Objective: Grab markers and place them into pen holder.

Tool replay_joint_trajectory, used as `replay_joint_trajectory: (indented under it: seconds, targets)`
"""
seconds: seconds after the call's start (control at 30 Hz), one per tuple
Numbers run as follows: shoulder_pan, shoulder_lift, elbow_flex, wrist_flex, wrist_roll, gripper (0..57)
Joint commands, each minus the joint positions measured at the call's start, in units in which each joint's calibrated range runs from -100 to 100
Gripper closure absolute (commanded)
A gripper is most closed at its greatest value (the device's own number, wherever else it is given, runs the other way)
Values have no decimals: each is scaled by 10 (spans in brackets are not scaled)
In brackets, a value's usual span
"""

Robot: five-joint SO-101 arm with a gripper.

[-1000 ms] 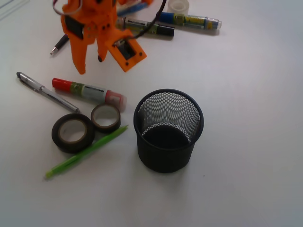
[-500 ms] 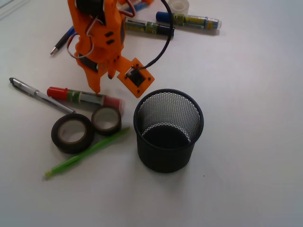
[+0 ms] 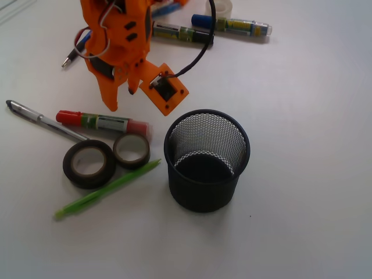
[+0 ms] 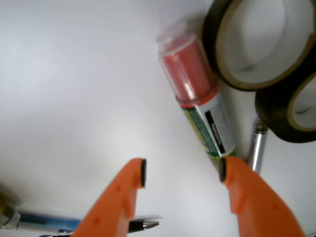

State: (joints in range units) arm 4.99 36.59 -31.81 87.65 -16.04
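- Nearest me on the table, the pen holder (image 3: 207, 160) stands empty.
- Beyond it, the pink-capped marker (image 3: 103, 122) has shifted slightly; it lies beside the tape rolls (image 3: 106, 157).
- Above that, my claw (image 4: 181, 174) is spread, empty, lifted a little; I judge the grasp missed.
- Farthest, two markers (image 3: 232, 25) wait.

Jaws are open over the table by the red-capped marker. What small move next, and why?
Probably shift the gripper sideways toward the marker before lowering. In the wrist view the open jaws straddle bare table, and the marker's barrel lies against one fingertip rather than between them. The tape rolls crowd its far side, so closing now would likely miss.
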Motion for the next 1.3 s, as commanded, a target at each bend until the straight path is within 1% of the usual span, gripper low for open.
replay_joint_trajectory:
  seconds: [0.0, 0.03, 0.1, 0.47, 0.5, 0.67, 0.73, 0.87, 0.97, 1.0, 1.1, 1.27]
  targets:
    - [2, 24, -25, -14, -1, 343]
    - [3, 37, -28, -14, -1, 326]
    - [3, 55, -29, -17, -1, 309]
    - [3, 80, -26, -27, -1, 313]
    - [3, 80, -26, -27, -1, 325]
    - [3, 80, -26, -27, -2, 441]
    - [3, 81, -24, -27, -2, 468]
    - [3, 81, -23, -29, -3, 501]
    - [3, 81, -23, -26, -3, 561]
    - [3, 80, -23, -23, -3, 572]
    - [1, 68, -32, -4, -5, 569]
    - [-5, 22, -121, 78, -21, 569]
